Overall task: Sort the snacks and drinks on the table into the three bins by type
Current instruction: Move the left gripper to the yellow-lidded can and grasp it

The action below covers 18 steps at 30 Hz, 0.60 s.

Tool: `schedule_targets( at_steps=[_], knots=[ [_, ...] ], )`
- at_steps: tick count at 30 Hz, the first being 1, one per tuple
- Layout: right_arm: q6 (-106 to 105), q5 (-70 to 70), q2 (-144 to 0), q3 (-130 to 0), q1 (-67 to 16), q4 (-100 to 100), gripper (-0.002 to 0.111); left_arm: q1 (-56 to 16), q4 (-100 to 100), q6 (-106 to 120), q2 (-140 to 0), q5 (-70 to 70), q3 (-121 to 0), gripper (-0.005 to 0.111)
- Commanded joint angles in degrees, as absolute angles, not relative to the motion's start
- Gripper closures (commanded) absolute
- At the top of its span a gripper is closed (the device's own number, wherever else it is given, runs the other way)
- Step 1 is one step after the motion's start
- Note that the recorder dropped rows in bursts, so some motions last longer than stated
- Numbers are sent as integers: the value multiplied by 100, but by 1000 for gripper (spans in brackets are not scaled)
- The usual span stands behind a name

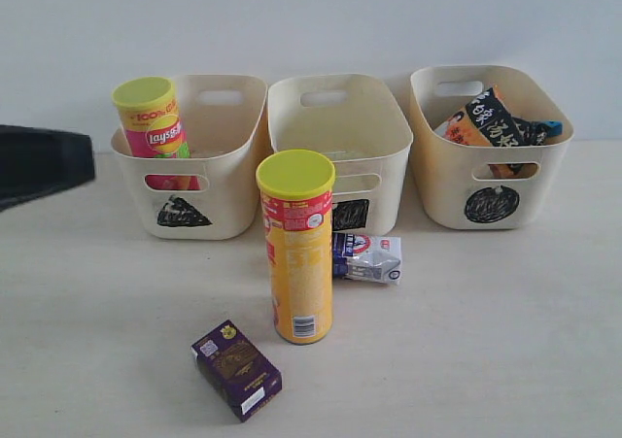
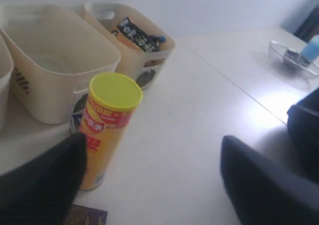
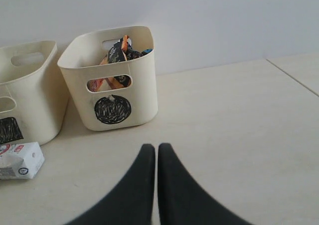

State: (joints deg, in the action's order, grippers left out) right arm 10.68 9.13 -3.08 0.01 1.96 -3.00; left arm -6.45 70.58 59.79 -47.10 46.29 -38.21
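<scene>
A yellow chip tube (image 1: 297,249) with a yellow-green lid stands upright on the table in front of the square-marked bin (image 1: 340,132). A pink chip tube (image 1: 154,125) stands in the triangle-marked bin (image 1: 194,161). Noodle packets (image 1: 491,119) lie in the circle-marked bin (image 1: 491,142). A white-blue pouch (image 1: 367,257) lies behind the yellow tube, and a purple box (image 1: 237,368) lies nearer the front. My left gripper (image 2: 152,150) is open over bare table, well to the left of the yellow tube (image 2: 104,127). My right gripper (image 3: 151,149) is shut and empty, in front of the circle-marked bin (image 3: 112,80).
A dark part of the left arm (image 1: 44,161) enters at the left edge of the exterior view. A glass dish (image 2: 294,58) with a blue item sits on a neighbouring table in the left wrist view. A wall runs behind the bins.
</scene>
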Motion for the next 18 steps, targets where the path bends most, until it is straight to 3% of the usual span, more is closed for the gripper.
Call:
schedule_targets(
  at_steps=[1,11,18],
  knots=[
    [1060,913,-303,0,224,-307,108,-730,7326,6802,-5236,4993,-3791,27],
    [1060,913,-303,0,224,-307,108,-2223,9030,9745,-6478,2987,-3705,27],
    [1060,913,-303,0,224,-307,108,-2524,9995,11103,-7651,2684,-3598,27]
  ],
)
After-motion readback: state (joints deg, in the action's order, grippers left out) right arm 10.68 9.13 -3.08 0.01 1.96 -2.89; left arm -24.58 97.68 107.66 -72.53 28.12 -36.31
